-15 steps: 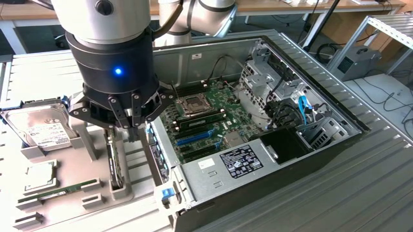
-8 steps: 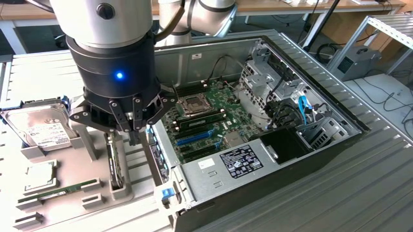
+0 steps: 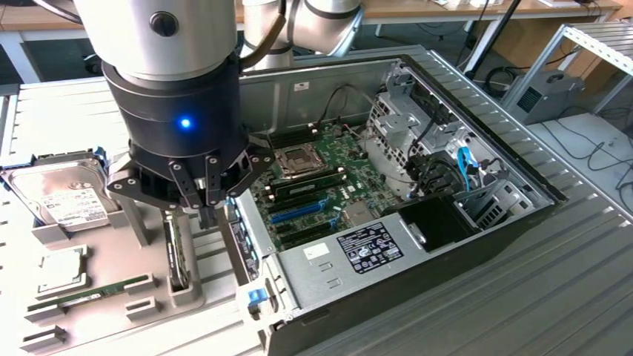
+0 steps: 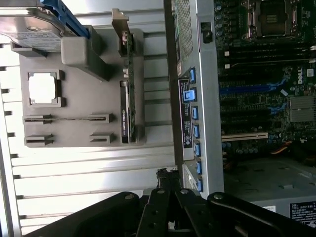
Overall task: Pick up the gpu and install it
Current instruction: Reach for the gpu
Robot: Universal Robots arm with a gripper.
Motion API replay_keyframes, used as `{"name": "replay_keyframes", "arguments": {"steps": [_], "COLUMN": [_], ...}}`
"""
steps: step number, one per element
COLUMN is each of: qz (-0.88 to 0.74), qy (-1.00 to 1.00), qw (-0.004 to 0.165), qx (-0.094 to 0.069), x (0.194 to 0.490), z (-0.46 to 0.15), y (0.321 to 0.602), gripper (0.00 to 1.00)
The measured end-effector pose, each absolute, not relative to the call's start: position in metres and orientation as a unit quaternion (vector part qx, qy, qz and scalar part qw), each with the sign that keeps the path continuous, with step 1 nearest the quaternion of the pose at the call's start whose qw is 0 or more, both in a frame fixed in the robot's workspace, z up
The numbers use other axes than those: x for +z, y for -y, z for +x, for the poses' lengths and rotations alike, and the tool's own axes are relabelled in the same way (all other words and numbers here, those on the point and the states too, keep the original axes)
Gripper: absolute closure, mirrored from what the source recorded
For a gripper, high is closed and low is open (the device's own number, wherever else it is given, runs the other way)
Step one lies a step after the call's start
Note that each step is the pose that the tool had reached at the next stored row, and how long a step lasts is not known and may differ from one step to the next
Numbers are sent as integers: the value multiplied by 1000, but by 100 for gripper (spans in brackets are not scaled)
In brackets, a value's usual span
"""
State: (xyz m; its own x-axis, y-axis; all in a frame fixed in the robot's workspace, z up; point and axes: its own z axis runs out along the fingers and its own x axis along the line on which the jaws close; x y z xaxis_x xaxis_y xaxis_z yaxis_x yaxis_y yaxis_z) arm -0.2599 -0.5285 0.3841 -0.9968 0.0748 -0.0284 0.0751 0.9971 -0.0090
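Plainly empty, the pincer (image 3: 204, 210) hangs clenched over the gap between the grey holder (image 3: 118, 256) and the open computer case (image 3: 296, 278) on the table (image 3: 554, 289). In the exterior view the gpu (image 3: 178, 256) is a thin dark strip standing on edge in the holder's slot, just beside the case. The wrist view adds its black body, green circuit-board edge and a metal bracket at one end, with nothing touching it.

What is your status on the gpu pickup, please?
Gripper jaws shut, holding nothing. Gpu on edge in gray holder, not gripped. Case wall close alongside.
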Motion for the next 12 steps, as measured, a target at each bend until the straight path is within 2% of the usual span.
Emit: {"name": "replay_keyframes", "arguments": {"steps": [12], "qz": [37], "qy": [-999], "qw": [14], "qx": [-6], "x": [384], "z": [-260], "y": [540], "gripper": [89]}}
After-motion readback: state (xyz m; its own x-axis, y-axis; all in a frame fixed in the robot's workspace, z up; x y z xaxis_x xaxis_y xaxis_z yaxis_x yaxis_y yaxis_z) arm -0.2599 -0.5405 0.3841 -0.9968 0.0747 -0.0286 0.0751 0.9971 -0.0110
